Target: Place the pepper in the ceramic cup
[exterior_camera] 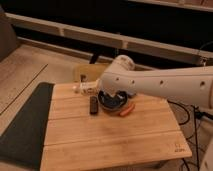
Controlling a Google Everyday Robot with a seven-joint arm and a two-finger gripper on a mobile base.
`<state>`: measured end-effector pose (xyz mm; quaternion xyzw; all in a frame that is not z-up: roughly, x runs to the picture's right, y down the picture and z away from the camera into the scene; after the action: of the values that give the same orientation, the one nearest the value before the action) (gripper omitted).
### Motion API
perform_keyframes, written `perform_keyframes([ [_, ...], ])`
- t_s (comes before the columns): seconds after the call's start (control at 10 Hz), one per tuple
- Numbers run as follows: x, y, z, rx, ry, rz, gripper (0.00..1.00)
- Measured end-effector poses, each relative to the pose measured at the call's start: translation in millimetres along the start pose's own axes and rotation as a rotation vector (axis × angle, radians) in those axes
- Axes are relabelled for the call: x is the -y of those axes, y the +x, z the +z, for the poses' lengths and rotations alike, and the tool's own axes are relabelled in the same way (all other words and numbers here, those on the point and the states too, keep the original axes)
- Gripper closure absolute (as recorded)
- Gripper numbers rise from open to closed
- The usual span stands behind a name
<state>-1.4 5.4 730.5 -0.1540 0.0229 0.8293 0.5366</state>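
Observation:
The small orange-red pepper (127,110) lies on the wooden table (115,135), just right of a wide dark bowl (113,101). My white arm (150,82) reaches in from the right and bends down over the bowl. My gripper (106,94) is at the arm's lower end, right above the bowl's left rim and mostly covered by the arm. The pepper lies apart from it, to the right. The ceramic cup does not show; the arm may hide it.
A black rectangular bar (93,105) lies left of the bowl. A whitish elongated bottle-like object (85,87) lies at the table's back left. A dark mat (27,125) borders the table's left side. A tan chair (90,71) stands behind the table.

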Motion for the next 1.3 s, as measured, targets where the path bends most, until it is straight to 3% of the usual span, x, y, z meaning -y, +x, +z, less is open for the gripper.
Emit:
perform_keyframes([
  [0.1, 4.3, -3.7, -3.2, 0.017, -0.024, 0.035, 0.35],
  [0.3, -3.3, -1.7, -2.5, 0.015, -0.040, 0.033, 0.35],
  [1.3, -0.7, -2.4, -1.5, 0.015, -0.037, 0.037, 0.35],
])
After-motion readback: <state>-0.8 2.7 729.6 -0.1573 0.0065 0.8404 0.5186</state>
